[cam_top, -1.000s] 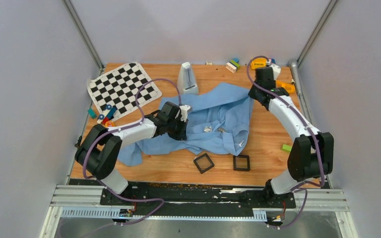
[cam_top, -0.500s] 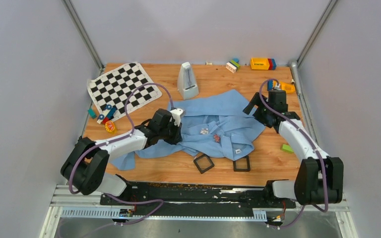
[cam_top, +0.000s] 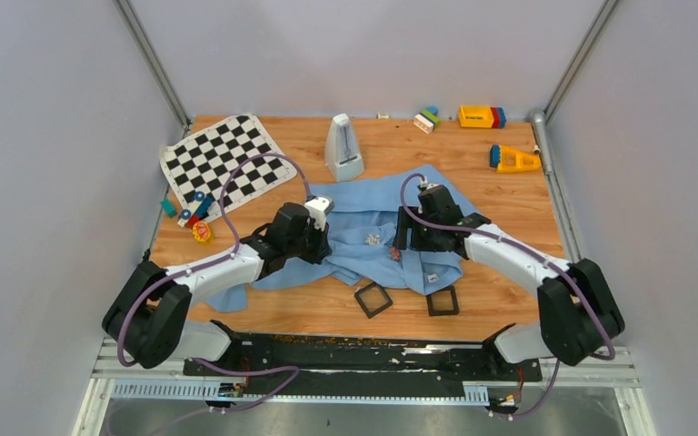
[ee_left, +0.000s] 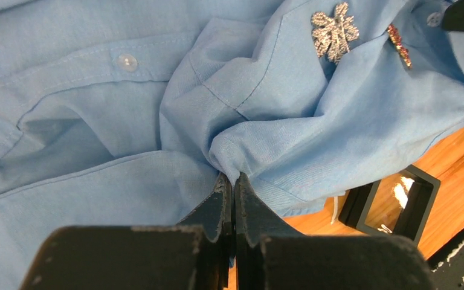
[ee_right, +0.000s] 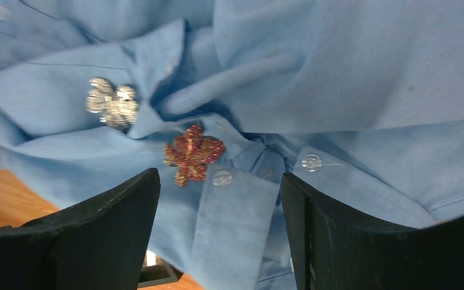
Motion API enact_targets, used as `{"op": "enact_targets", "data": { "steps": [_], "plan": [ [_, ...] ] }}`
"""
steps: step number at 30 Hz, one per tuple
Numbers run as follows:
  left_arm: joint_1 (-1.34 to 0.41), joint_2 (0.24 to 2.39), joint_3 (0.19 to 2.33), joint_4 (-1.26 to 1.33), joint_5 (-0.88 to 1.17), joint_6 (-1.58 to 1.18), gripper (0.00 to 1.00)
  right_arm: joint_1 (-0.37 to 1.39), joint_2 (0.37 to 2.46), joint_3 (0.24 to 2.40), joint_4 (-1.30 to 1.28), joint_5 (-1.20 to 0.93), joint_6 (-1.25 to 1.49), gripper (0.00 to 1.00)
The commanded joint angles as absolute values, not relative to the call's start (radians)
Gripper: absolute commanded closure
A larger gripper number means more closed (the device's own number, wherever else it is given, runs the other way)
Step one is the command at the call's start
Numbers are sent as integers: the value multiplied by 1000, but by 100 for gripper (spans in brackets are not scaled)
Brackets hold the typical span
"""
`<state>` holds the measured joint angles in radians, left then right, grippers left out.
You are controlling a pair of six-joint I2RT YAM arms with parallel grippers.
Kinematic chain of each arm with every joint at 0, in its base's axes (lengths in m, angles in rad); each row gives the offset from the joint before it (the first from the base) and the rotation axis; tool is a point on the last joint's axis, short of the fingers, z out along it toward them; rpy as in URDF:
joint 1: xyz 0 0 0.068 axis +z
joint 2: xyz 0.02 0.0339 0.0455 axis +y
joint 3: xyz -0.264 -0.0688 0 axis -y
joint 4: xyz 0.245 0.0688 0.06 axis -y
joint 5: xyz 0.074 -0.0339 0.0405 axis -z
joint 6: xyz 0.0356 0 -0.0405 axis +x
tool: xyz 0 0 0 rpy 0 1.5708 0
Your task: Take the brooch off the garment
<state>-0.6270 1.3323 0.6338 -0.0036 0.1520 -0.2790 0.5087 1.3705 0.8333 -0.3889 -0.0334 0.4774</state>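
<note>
The garment, a light blue shirt (cam_top: 363,232), lies crumpled mid-table. Two brooches are pinned to it: a silver one (cam_top: 373,240) (ee_left: 335,30) (ee_right: 112,103) and a red one (cam_top: 395,254) (ee_left: 399,45) (ee_right: 193,152). My left gripper (cam_top: 314,243) (ee_left: 233,181) is shut on a pinched fold of the shirt, left of the brooches. My right gripper (cam_top: 407,238) (ee_right: 220,181) hangs open just over the button placket. The red brooch sits just beyond its fingertips, nearer the left finger (ee_right: 96,223). Nothing is between its fingers.
Two open black boxes (cam_top: 373,298) (cam_top: 443,299) lie in front of the shirt; one shows in the left wrist view (ee_left: 399,199). Behind stand a metronome (cam_top: 344,148), a checkerboard mat (cam_top: 227,163) and toy blocks (cam_top: 478,116) (cam_top: 513,161). Small toys (cam_top: 195,213) lie at left.
My right arm swung from the back right corner to over the shirt and its gripper opened. The left gripper, still shut on the fabric, drew the shirt a little toward the front left.
</note>
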Motion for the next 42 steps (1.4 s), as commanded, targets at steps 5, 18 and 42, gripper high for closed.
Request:
{"op": "enact_targets", "data": {
  "steps": [5, 18, 42],
  "plan": [
    [-630, 1393, 672, -8, 68, -299, 100, 526, 1524, 847, -406, 110, 493, 54],
    [-573, 1309, 660, -146, -334, -450, 100, 476, 1315, 958, -106, -324, 504, 100],
    [-731, 1084, 571, 49, -22, -220, 25, 506, 1154, 514, -145, -200, 655, 81]
  ]
}}
